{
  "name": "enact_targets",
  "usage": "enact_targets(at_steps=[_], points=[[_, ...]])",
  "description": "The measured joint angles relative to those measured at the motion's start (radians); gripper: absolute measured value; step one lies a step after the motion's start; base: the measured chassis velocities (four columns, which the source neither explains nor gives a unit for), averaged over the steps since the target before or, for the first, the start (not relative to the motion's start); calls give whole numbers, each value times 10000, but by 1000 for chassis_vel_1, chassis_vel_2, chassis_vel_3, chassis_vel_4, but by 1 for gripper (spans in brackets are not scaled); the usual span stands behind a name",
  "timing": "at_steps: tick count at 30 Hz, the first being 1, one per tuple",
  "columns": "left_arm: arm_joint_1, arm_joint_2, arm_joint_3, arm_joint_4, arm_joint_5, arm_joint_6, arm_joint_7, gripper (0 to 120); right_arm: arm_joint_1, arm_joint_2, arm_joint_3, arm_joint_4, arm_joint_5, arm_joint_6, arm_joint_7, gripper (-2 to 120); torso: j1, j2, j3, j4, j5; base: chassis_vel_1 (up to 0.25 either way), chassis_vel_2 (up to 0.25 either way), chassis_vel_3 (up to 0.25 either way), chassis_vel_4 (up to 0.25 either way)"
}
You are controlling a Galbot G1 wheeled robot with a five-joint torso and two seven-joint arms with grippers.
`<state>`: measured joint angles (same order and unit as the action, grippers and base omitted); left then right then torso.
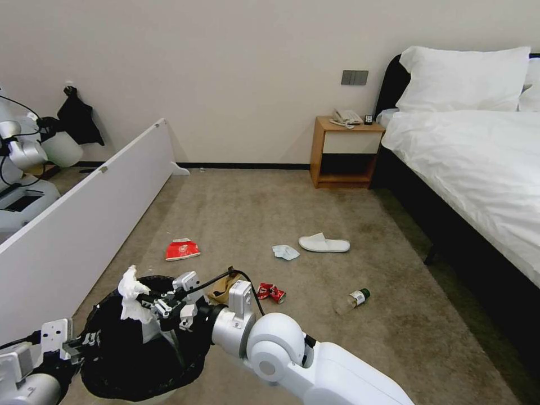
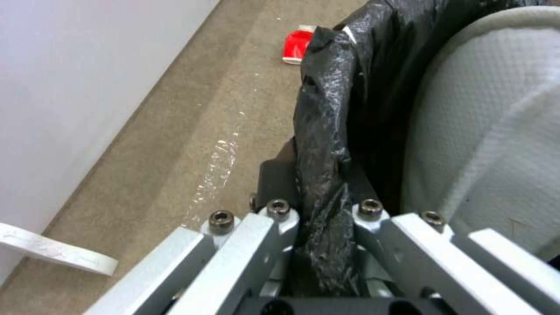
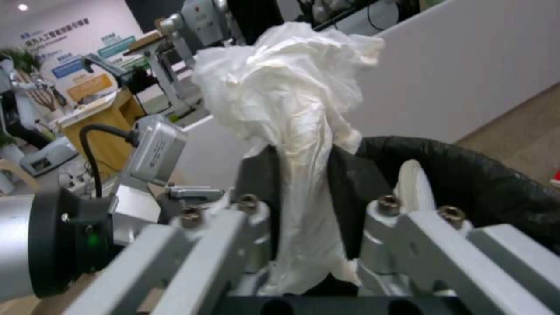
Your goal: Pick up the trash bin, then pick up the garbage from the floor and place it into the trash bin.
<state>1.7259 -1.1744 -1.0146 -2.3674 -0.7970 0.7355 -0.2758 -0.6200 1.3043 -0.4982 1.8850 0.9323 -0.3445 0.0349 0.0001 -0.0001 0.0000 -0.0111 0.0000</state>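
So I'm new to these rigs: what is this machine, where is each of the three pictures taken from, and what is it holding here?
It is a wheeled robot with two arms, in a bedroom. The head view looks down from its head; the other two views come from cameras on its wrists.

The left gripper is clamped on the black-bag-lined rim of the trash bin; the left wrist view shows the bag pinched between its fingers. The right gripper holds a crumpled white tissue over the bin's opening; the right wrist view shows it up close.

On the carpet lie a red-white packet, a pale-blue tissue, a white slipper, a crushed red can, a small bottle and a brown paper bag.
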Motion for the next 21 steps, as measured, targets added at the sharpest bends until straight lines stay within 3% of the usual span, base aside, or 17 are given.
enact_targets(at_steps=[3,5,12,16,21], points=[[-3,8,-6,4,-4,0,1,4,-5,-12,-17,14,32,-56,37,30,0,1,0,0,0,0,0,0,0],[-27,27,-11,9,-16,0,4,4,-19,-19,-51,42,112,-186,119,45,0,0,0,0,0,0,0,0,0],[-48,44,-11,24,-25,0,4,4,-31,-21,-67,120,251,-358,210,64,0,0,0,0,0,0,0,0,0],[-48,48,-12,34,-29,-1,4,4,-32,-39,-67,180,311,-421,230,84,0,1,0,0,0,0,0,0,0],[-52,56,-22,34,-34,-1,5,4,-36,-52,-81,251,349,-431,230,98,0,0,0,0,1,0,0,0,0]])
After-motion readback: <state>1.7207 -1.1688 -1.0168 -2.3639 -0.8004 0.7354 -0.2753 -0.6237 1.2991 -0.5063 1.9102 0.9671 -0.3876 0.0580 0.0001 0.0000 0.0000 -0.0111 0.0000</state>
